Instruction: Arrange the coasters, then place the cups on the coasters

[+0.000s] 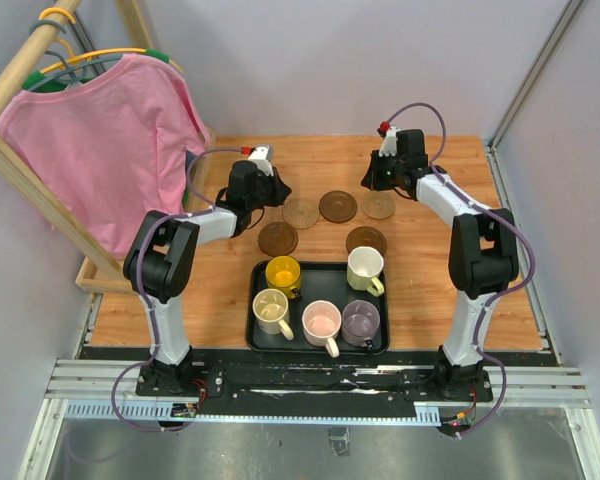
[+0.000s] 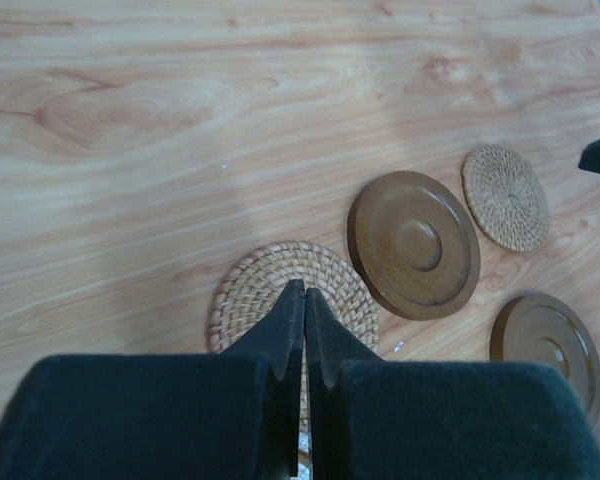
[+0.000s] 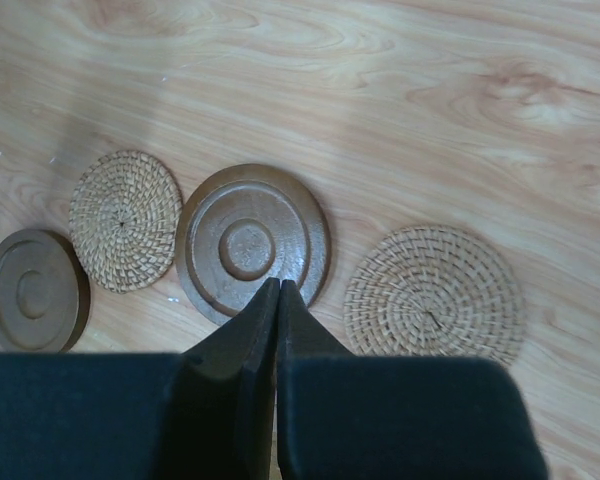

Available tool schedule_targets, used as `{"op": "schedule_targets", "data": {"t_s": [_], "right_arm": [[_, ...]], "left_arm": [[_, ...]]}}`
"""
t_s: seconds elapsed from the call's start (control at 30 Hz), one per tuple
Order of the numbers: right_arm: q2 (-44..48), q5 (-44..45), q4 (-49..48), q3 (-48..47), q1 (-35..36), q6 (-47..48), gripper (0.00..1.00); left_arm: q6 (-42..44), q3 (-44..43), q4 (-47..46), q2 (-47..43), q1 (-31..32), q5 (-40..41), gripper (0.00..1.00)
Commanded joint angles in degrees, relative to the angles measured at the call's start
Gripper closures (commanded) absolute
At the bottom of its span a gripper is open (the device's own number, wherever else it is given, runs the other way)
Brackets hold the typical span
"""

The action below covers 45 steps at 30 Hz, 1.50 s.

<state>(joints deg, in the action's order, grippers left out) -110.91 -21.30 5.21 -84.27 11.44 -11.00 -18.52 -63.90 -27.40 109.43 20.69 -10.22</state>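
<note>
From above, the black tray (image 1: 256, 335) sits at the near middle of the table (image 1: 450, 290) and holds all five cups, upright; the yellow cup (image 1: 283, 272) and pale yellow-green cup (image 1: 365, 267) stand at its back, the cream cup (image 1: 271, 308), pink cup (image 1: 322, 321) and purple-grey cup (image 1: 361, 320) at its front. Beyond the tray lie five coasters, flat and apart; a back row of left woven coaster (image 1: 301, 212), middle wooden coaster (image 1: 337, 206) and right woven coaster (image 1: 378, 205); nearer the tray, the front-left wooden coaster (image 1: 278, 238) and front-right wooden coaster (image 1: 366, 240).

In the left wrist view, the left gripper (image 2: 305, 300) has its fingers pressed together on nothing, above the left woven coaster; whether it touches I cannot tell. The coiled tan weave and the dark wood's turned rings show clearly here.

In the right wrist view, the right gripper (image 3: 278, 295) is likewise closed and holds nothing, its tips over the middle wooden coaster's near edge; the woven coasters flank it. Tray and cups show only from above.
</note>
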Motion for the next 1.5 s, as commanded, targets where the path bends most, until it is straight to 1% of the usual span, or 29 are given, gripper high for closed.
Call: {"op": "schedule_targets", "data": {"t_s": [0.0,0.13,0.23,0.73,0.97,1.17,1.4,1.47], "right_arm": [[-4.14,-6.24,3.3,-4.2,-0.18,-0.06,0.99],[-7.6,-7.61,6.58,-7.71,0.71,1.14,0.99],[-10.39,-8.02,9.04,-10.11,1.58,2.04,0.99],[-18.17,-8.56,12.79,-16.37,6.32,4.1,0.99],[-19.76,-8.0,13.63,-16.32,7.19,4.07,0.99],[-19.4,-4.48,14.31,-14.71,7.16,4.14,0.99],[-17.91,0.86,14.91,-12.56,6.91,3.55,0.99],[-17.44,1.14,14.96,-12.08,6.64,3.01,0.99]], "left_arm": [[-0.03,-3.45,2.63,3.48,-0.26,-6.61,0.99],[0.15,-4.84,4.56,5.43,0.03,-9.13,0.99],[0.45,-5.61,6.16,6.57,0.58,-9.6,0.99],[2.57,-8.45,12.34,10.37,2.42,-10.01,0.99],[3.26,-8.55,15.26,10.66,2.43,-6.77,0.99],[4.12,-10.73,18.3,11.86,2.35,-3.74,0.99],[4.95,-14.1,20.48,13.9,2.34,-4.73,0.99],[5.2,-14.85,21.15,14.53,2.34,-5.66,1.0]]}}
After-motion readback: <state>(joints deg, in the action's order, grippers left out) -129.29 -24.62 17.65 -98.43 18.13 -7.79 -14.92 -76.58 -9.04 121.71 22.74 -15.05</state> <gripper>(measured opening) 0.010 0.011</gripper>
